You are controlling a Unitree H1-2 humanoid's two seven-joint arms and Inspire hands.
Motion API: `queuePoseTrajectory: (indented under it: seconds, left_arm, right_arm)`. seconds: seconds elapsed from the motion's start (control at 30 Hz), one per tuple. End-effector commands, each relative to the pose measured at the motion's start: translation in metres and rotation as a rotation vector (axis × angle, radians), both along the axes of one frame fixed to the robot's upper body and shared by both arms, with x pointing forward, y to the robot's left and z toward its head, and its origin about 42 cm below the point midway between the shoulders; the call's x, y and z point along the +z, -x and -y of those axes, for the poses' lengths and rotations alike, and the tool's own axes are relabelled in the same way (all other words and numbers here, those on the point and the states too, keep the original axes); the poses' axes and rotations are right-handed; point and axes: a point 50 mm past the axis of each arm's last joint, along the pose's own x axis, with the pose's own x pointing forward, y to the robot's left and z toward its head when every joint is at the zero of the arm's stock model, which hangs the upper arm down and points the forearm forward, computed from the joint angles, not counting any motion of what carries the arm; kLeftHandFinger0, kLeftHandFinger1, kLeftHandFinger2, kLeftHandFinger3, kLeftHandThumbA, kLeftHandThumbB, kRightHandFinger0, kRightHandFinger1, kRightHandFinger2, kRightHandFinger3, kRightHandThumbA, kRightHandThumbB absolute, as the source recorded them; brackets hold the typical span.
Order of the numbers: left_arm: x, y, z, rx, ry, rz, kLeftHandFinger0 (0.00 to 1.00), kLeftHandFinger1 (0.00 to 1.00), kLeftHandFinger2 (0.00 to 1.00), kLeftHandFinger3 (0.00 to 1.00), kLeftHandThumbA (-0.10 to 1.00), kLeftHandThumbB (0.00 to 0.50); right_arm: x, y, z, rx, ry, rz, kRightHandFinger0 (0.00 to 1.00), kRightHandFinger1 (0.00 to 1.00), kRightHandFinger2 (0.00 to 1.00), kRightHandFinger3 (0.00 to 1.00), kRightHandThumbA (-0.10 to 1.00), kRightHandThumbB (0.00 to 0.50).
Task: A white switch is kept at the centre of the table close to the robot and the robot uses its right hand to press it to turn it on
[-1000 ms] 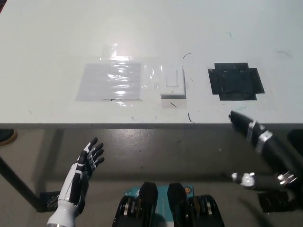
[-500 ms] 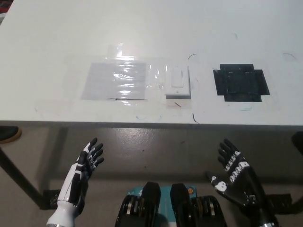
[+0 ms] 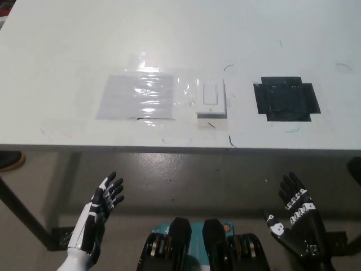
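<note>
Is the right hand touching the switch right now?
No, the right hand hangs open below the table edge, well clear of the white switch.

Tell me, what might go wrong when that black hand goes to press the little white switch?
The right hand hangs open below the table's near edge, so it may knock that edge on the way up. The switch is small, and spread fingers could land on the clear plastic sheet or the black taped square beside it. The left hand rests low at the left, out of the way.
</note>
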Motion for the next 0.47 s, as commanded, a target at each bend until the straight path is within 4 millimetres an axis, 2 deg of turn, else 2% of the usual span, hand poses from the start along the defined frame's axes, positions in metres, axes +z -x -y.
queuePoseTrajectory:
  seconds: [0.0,0.13,0.43]
  left_arm:
    - [0.0081,0.0013,0.0023,-0.047,-0.001,0.051,1.0,1.0,1.0,1.0,1.0,0.079]
    - [0.0076,0.0012,0.0021,-0.045,-0.003,0.046,1.0,1.0,1.0,1.0,1.0,0.075]
    - [0.0079,-0.0004,0.0017,-0.044,-0.006,0.054,1.0,1.0,1.0,1.0,1.0,0.081]
  right_arm:
    - [0.0096,-0.0013,0.001,-0.032,-0.003,0.096,1.0,1.0,1.0,1.0,0.69,0.031]
    - [0.0118,-0.0025,0.0003,-0.03,0.023,0.107,1.0,1.0,1.0,1.0,0.69,0.02]
    - [0.0133,-0.0034,-0.0011,-0.026,0.036,0.11,1.0,1.0,1.0,1.0,0.69,0.033]
